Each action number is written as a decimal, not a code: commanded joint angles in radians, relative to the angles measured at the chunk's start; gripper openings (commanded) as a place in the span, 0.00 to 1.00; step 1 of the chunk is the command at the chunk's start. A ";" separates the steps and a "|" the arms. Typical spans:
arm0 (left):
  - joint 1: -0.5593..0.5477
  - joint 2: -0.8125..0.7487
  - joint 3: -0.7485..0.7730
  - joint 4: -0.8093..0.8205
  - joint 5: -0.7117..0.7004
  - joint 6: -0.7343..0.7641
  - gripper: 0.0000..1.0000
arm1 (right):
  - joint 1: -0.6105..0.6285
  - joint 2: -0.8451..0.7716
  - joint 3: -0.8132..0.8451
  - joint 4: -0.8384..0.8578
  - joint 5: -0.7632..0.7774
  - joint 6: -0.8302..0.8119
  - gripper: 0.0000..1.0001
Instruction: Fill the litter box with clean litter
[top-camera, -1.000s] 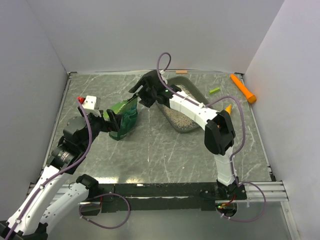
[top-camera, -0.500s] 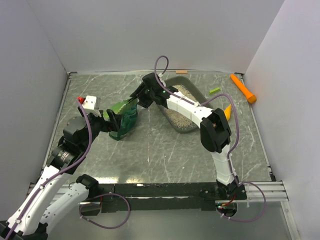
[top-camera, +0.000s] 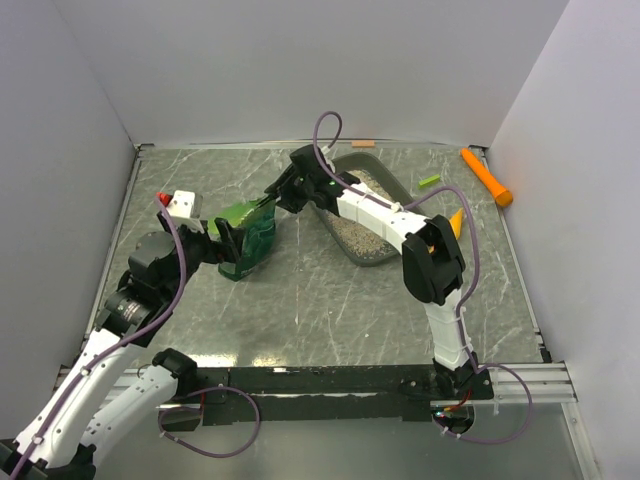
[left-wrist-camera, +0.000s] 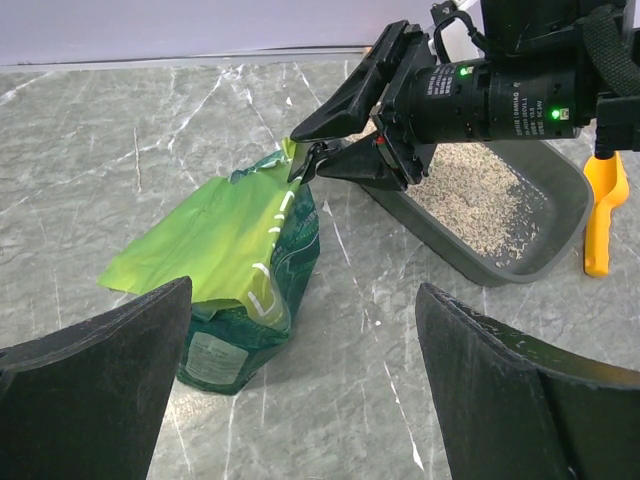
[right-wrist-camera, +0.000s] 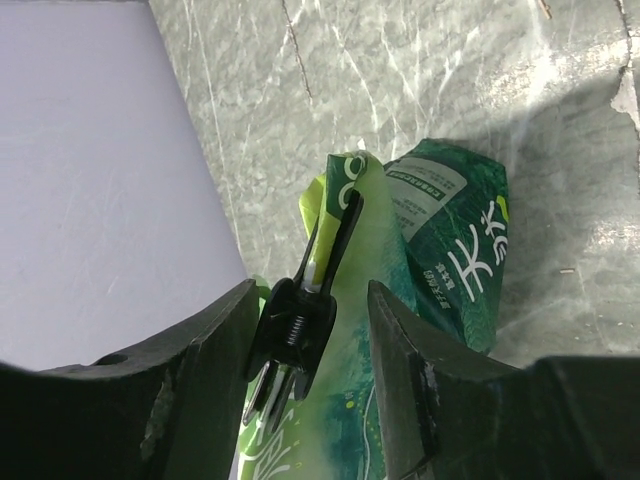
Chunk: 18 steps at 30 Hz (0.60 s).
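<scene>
**Right tool straddles the clip on the green bag**

Its fingers stand apart on either side of the black spring clip that pinches the bag's top, with a gap showing on one side. The left tool is spread wide, near the bag. The litter box sits on the counter just beside the bag and holds clean litter.

The right gripper is at the clip on the green bag, fingers narrowing.
</scene>
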 joint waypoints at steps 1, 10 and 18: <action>-0.001 0.001 -0.003 0.017 0.007 -0.009 0.97 | -0.012 -0.088 -0.014 0.031 -0.001 0.007 0.53; -0.001 0.004 -0.001 0.016 0.007 -0.009 0.97 | -0.019 -0.145 -0.083 0.068 0.003 -0.010 0.00; -0.001 0.011 -0.004 0.015 0.004 -0.008 0.97 | -0.027 -0.231 -0.159 0.072 0.034 -0.048 0.00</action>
